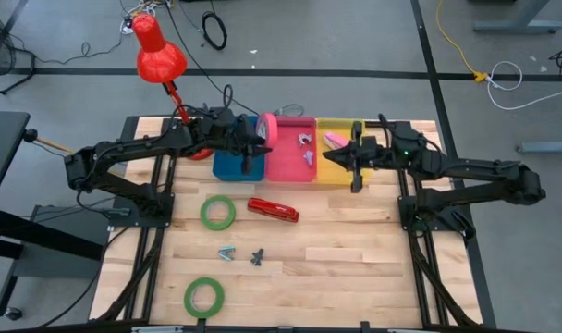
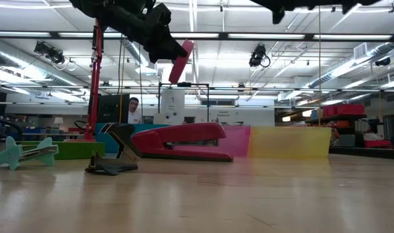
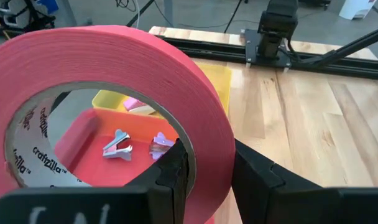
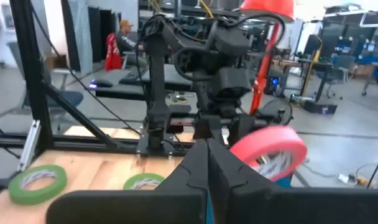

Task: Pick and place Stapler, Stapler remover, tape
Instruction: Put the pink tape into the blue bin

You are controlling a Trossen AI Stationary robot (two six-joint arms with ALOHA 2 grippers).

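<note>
Pink tape roll (image 1: 270,128) is pinched by its rim in the left gripper (image 1: 259,139), above the bins at the worktop's far edge; the right gripper (image 1: 354,159) is closed, empty.

Overhead, table-level and two close wrist views, all sharing pink tape (image 1: 269,129)

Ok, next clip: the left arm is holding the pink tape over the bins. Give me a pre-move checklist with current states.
1. Left gripper jaws clamp the pink tape roll through its wall: ok.
2. Roll hangs above the blue bin and pink bin border; exact bin: cannot tell.
3. Pink bin already holds two staple removers: ok.
4. Right gripper shut, empty, over the yellow bin: ok.
5. Red stapler and two green tape rolls not yet placed: not ok.
</note>
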